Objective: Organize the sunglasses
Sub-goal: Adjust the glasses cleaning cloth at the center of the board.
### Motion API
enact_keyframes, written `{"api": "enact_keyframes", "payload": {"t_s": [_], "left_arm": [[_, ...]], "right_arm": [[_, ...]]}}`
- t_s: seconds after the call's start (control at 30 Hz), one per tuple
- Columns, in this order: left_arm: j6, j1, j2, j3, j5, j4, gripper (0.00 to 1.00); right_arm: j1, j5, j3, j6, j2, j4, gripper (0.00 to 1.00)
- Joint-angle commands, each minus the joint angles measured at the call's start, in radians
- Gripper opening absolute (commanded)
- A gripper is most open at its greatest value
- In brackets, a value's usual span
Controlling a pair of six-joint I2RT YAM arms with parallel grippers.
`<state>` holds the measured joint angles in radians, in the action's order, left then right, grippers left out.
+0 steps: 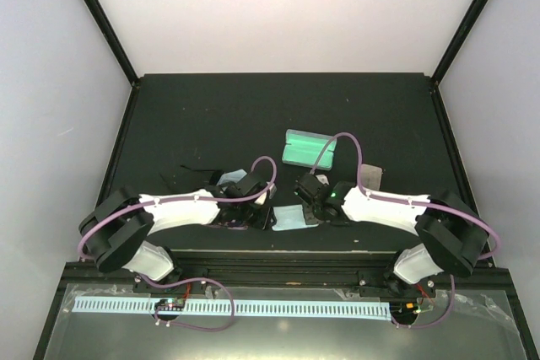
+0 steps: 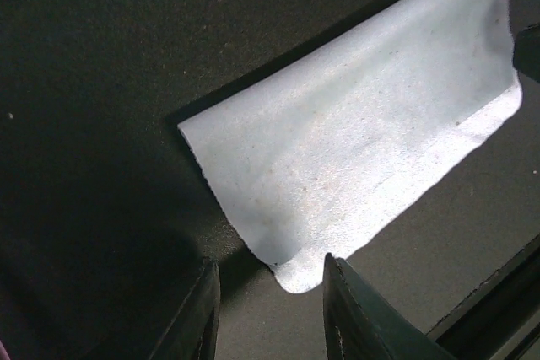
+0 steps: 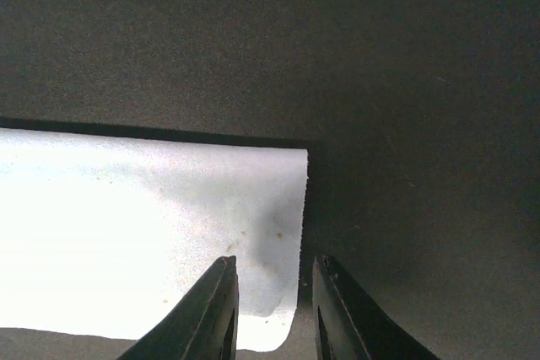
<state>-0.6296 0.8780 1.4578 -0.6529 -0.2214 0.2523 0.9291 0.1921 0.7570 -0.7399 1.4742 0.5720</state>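
Status: hovering left end effector [image 2: 270, 314] and right end effector [image 3: 270, 309], jaws parted, gripping nothing, at light blue cloth [image 2: 354, 141]; leaving black sunglasses [image 1: 190, 172] lying crosswise on tabletop [image 1: 211, 115], leftward, nearer left one

My top view looks down from above and behind the arms [image 1: 181, 206], their bases along its lower edge, far enough back to take in the whole table [image 1: 211, 115]. Each wrist camera sits close over the tabletop, peering past its own tips: left fingers [image 2: 198, 318], right fingers [image 3: 215, 309]. All three views share one cloth [image 1: 288, 217] — small from above, large in both wrist views, seen from opposite sides.
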Motion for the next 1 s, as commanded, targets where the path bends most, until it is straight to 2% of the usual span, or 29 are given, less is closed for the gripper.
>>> {"api": "enact_keyframes", "payload": {"t_s": [0.0, 0.27, 0.6, 0.97], "left_arm": [[-0.034, 0.012, 0.035, -0.025, 0.002, -0.018, 0.36], [-0.046, 0.013, 0.062, -0.033, 0.008, -0.021, 0.35], [-0.05, 0.012, 0.078, -0.037, -0.008, -0.033, 0.27], [-0.058, 0.012, 0.063, -0.041, 0.021, -0.028, 0.21]], "right_arm": [[0.012, 0.0, -0.01, -0.016, 0.018, -0.017, 0.28], [0.019, -0.012, -0.017, -0.028, 0.044, -0.023, 0.26], [0.018, -0.058, -0.04, -0.057, 0.045, -0.059, 0.23], [0.021, -0.007, -0.027, -0.072, 0.034, -0.033, 0.2]]}}
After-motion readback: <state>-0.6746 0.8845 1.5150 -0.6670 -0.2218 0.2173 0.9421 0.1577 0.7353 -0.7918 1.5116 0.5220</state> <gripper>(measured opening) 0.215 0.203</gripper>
